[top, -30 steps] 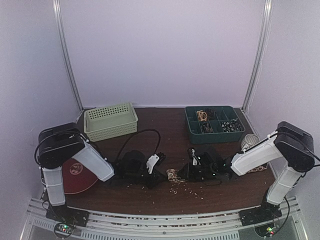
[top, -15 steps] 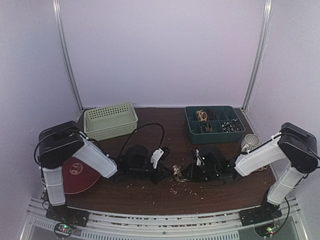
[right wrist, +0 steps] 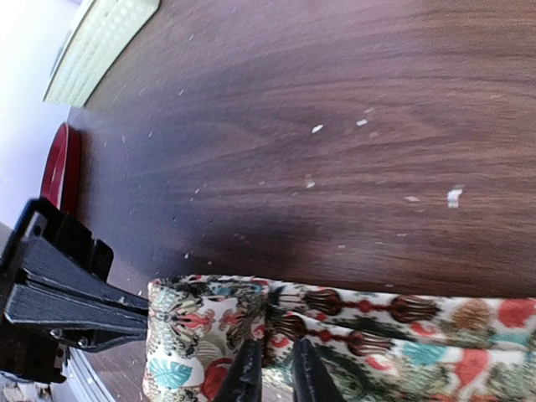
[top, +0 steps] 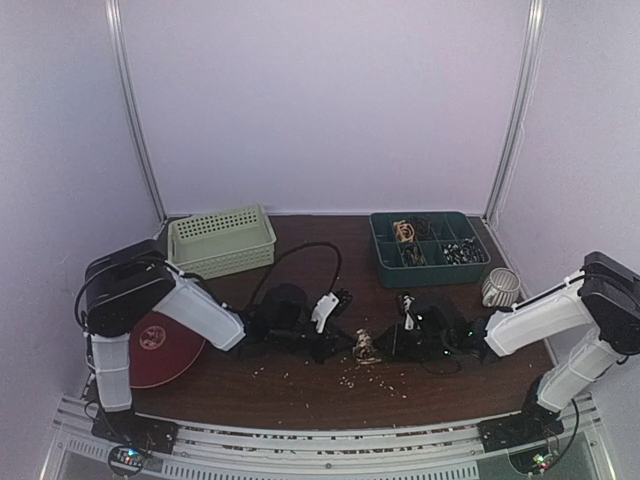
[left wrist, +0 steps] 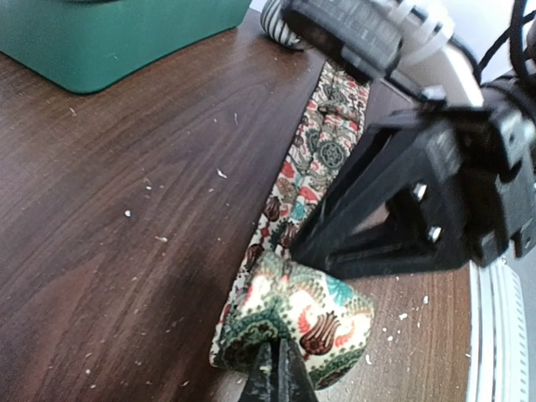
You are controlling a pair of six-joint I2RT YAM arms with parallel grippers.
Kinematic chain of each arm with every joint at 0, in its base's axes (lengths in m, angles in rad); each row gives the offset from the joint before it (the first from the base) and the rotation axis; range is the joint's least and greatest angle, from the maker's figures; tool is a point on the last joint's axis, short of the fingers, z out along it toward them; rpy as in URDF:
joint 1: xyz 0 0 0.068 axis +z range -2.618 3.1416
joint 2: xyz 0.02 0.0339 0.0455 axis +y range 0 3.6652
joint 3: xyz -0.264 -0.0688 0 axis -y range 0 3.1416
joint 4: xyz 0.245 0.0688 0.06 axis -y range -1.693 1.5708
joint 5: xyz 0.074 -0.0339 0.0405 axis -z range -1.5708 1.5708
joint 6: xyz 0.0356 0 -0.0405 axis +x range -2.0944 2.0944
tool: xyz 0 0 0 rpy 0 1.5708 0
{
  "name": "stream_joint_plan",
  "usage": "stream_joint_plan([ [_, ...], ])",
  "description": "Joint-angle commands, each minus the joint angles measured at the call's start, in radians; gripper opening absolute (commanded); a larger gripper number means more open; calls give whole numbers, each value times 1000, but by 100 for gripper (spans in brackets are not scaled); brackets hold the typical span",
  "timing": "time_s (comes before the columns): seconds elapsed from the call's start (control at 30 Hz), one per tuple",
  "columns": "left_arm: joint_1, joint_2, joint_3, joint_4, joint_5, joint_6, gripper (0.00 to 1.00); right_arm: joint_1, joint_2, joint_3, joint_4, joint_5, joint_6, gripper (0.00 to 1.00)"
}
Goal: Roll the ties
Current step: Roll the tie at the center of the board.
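One tie, patterned in cream, red, teal and brown, lies near the table's front middle. Its near end is wound into a small roll (top: 365,346). In the left wrist view the roll (left wrist: 295,316) sits at the bottom and the flat length (left wrist: 333,126) runs away toward the cup. My left gripper (left wrist: 277,378) is shut on the roll's near edge. In the right wrist view my right gripper (right wrist: 273,374) is pinched on the cloth where the roll (right wrist: 197,335) meets the flat length (right wrist: 419,335). In the top view both grippers, left (top: 337,341) and right (top: 388,345), flank the roll.
A pale green basket (top: 221,240) stands at the back left, a teal compartment tray (top: 428,250) at the back right, a striped cup (top: 500,287) beside it, and a red plate (top: 160,350) at the front left. Pale crumbs (top: 350,378) dot the wood.
Both grippers and the roll have shifted to the right along the tie. The patterned length that showed under the right arm is now covered.
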Motion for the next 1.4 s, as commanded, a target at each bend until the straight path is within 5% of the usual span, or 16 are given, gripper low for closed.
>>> stream_joint_plan([
  [0.0,-15,34,44,-14,30,21,0,-5,-81,-36,-78,142,-2,16],
  [0.4,-31,112,194,-91,9,66,0,-41,-176,-53,-61,90,-27,40],
  [0.7,-34,120,195,-78,5,67,1,-73,-52,-45,13,-47,-22,40],
  [0.97,-32,-65,49,-148,-109,227,46,-53,-2,-69,108,-107,15,30],
  [1.37,-30,-243,-165,-253,-96,469,65,76,141,16,213,-88,92,26],
])
